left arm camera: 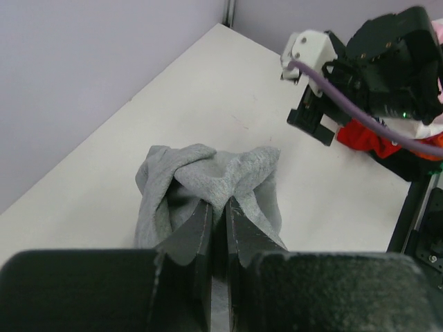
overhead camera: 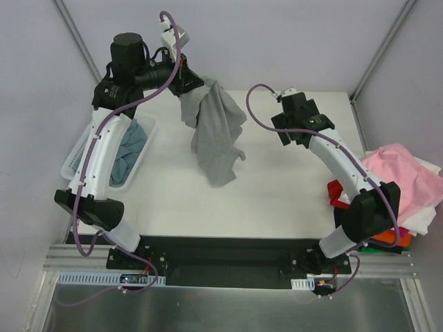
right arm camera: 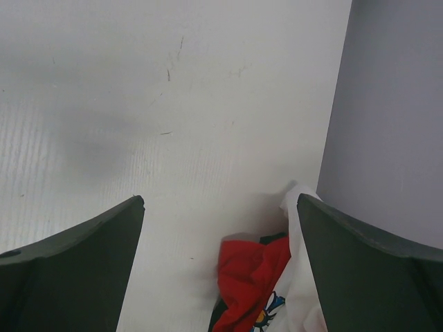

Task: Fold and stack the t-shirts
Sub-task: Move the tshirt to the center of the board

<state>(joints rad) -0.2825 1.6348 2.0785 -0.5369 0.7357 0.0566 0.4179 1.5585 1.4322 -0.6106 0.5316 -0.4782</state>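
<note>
Over the white surface [overhead camera: 291, 200] we see the grey t-shirt [overhead camera: 218, 135] hanging from the left fingers [left arm camera: 194, 235], which are pressed tight on its top fold, the left arm [overhead camera: 104, 159] raised high. The right fingers [right arm camera: 76, 263] stand wide apart, empty, the right arm [overhead camera: 339, 159] reaching forward.

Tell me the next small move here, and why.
Probably bring the right pincer across to the hanging grey t-shirt and pinch a free edge. The left pincer is shut on a bunched part and holds the shirt up, its lower end draping onto the table. The right pincer is open and empty. A second grip would likely let the arms spread it flat.
</note>
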